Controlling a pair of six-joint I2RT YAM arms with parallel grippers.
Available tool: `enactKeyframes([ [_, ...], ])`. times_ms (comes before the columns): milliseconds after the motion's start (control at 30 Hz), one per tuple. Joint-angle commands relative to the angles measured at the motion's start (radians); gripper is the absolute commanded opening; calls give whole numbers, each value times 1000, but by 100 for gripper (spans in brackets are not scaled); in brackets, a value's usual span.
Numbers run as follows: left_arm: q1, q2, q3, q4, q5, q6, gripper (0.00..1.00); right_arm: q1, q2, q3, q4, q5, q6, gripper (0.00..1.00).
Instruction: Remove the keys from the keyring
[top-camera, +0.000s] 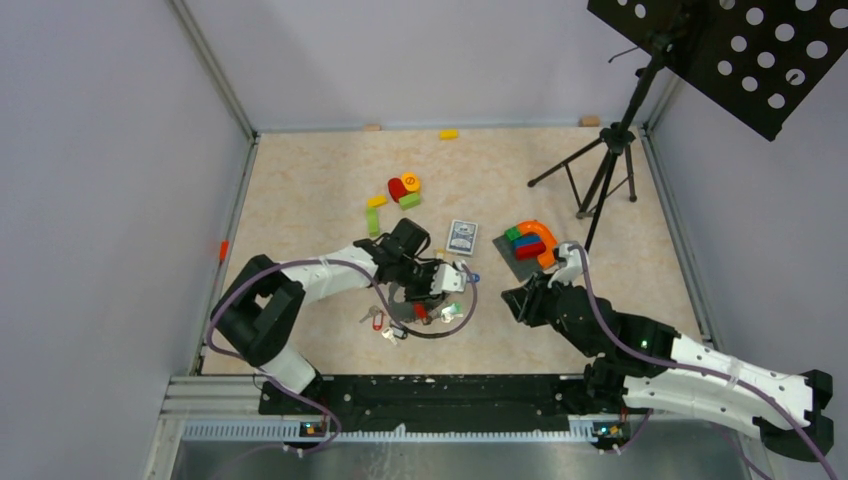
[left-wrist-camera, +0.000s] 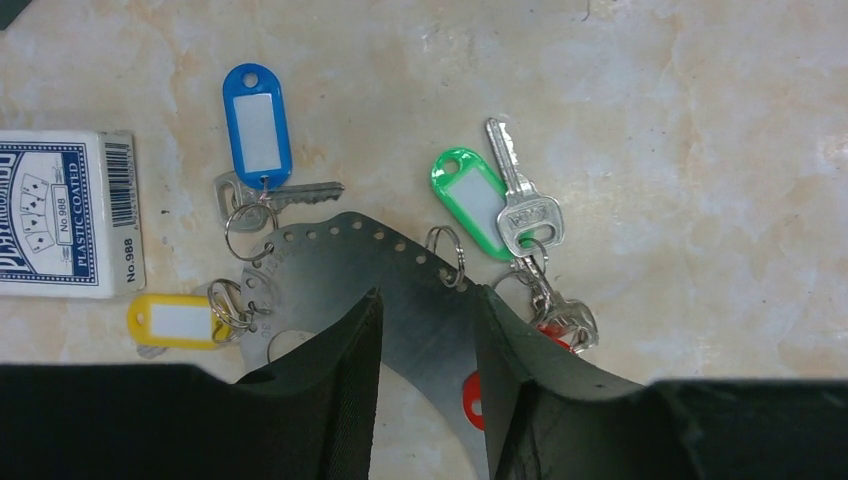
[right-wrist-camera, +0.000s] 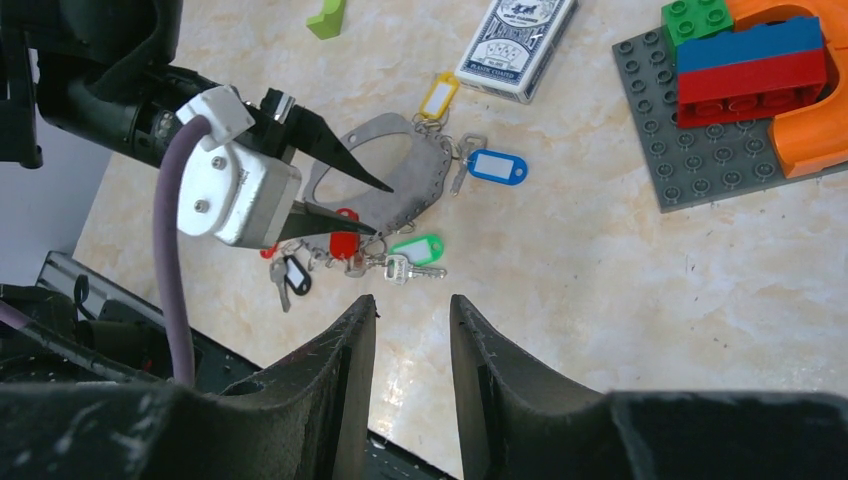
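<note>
Keyring (left-wrist-camera: 330, 260) flat on table (left-wrist-camera: 700, 150); card box (left-wrist-camera: 70, 210) reads "No.988". Left claw (left-wrist-camera: 428, 300) parted above keyring; right claw (right-wrist-camera: 410, 302) released, empty.

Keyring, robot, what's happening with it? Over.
Left gripper: jaws open astride keyring. Right gripper: open, empty, off aside. Keys with blue, green, yellow tags on keyring. Card box near, not touching.

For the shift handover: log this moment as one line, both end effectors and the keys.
left end effector: open, astride keyring | right end effector: open, empty | keys: blue, green, yellow tagged ones on keyring
</note>
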Motion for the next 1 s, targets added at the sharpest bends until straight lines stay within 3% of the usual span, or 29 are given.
enactKeyframes([
  [0,-4,33,50,29,-11,35,44,5,-7,0,19,0,-11,33],
  [967,-48,95,57,-14,13,25,41,5,-20,-4,5,7,-9,33],
])
